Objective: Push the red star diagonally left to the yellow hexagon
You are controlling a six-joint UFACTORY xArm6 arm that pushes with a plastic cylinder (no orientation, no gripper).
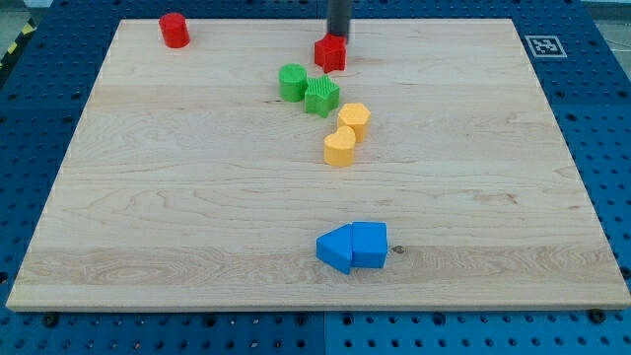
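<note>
My tip [338, 39] comes down from the view's top and ends right at the upper edge of the red star [330, 53], touching it or all but touching; being a plain rod, it has nothing to open or close and grips nothing. The red star sits near the top edge of the board [148, 227], a little right of the middle, and I place everything else from it. Below it and to its left stands a green cylinder [292, 82], with a ribbed green block [321, 97] touching that cylinder on its right, so the pair lies just beneath the star with only a narrow strip of wood between. Below the star and slightly right is the yellow hexagon [355, 120], and a second yellow block [339, 148] sits against it further down and a bit left. Far left of the star, close to the board's top left corner, is a red cylinder [175, 30]. Well below the star, near the bottom edge, two blue blocks [353, 247] press together, the left one pointed. Right of the star the wood runs bare to the right edge, where a black and white marker [543, 44] sits on the blue pegboard [606, 148]. Left of the star the top strip is bare up to the red cylinder.
</note>
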